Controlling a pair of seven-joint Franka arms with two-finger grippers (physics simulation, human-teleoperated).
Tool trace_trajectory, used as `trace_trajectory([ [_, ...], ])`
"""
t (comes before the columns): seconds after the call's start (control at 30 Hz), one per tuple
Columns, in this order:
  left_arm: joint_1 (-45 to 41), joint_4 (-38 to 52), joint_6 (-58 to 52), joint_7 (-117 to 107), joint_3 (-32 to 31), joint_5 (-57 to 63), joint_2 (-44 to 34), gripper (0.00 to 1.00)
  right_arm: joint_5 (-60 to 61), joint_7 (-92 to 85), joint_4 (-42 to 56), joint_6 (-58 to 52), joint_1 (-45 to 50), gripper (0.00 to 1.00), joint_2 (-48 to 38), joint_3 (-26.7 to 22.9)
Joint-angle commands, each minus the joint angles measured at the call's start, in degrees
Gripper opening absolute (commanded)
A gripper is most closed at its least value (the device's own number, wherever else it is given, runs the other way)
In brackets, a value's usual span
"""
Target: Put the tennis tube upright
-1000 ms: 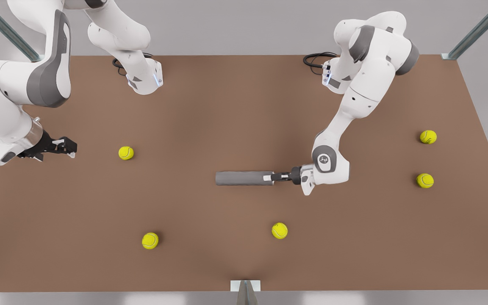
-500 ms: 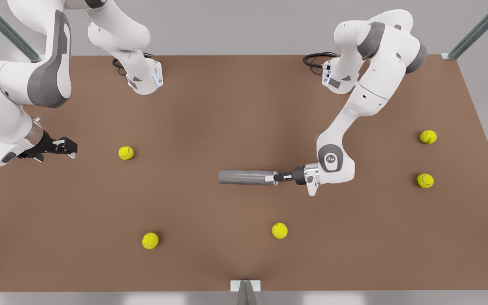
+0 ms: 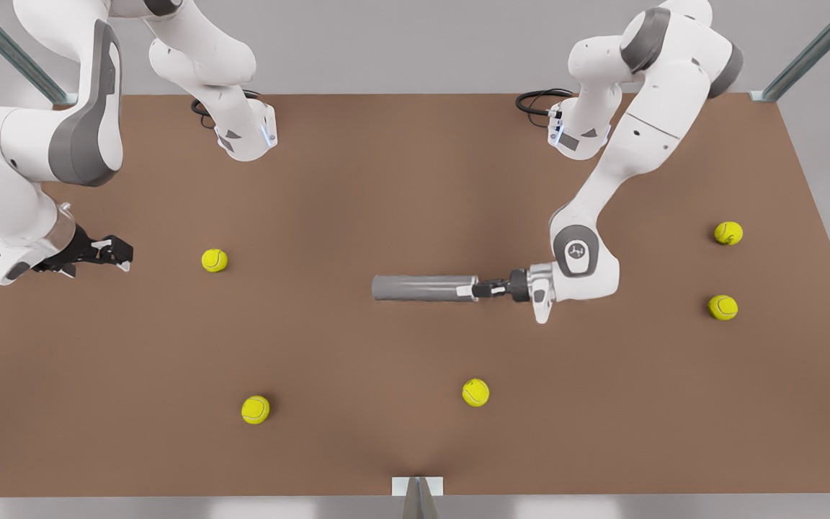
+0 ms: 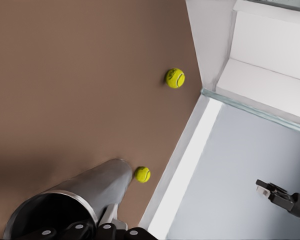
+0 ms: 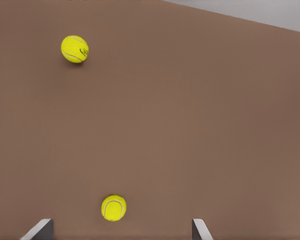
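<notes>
Brown table [image 3: 386, 180] — grey tennis tube [image 3: 418, 287] in left gripper [image 3: 474, 290]

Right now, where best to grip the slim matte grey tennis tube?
The hollow end's wall, from the front view's right: the grey tennis tube lies flat, open rim there. Left gripper pinches it; right gripper waits open at that view's left.

The left gripper [image 3: 474, 290] clamps the tube [image 3: 422, 287] at its right end, the tube lying level over the table [image 3: 386, 180]. The right gripper [image 3: 121, 254] waits at the front view's left.
</notes>
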Motion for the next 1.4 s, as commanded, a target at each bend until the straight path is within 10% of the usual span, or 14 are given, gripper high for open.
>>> trace_trajectory([
  [0.0,0.0,-0.4,-0.1,-0.8,0.0,-1.5,-0.7,0.21,-0.1,0.0,0.0,0.0,0.0,1.00,0.0,0.0],
  [1.0,14.9,2.0,-16.8,-37.8,0.0,60.7,-25.9,0.21,-0.1,0.1,0.0,0.0,0.0,1.00,0.8,1.1],
  [1.37,-4.2,5.8,-17.1,-37.6,20.1,71.6,-25.6,0.21,-0.1,0.1,0.0,0.0,0.0,1.00,0.9,1.1],
])
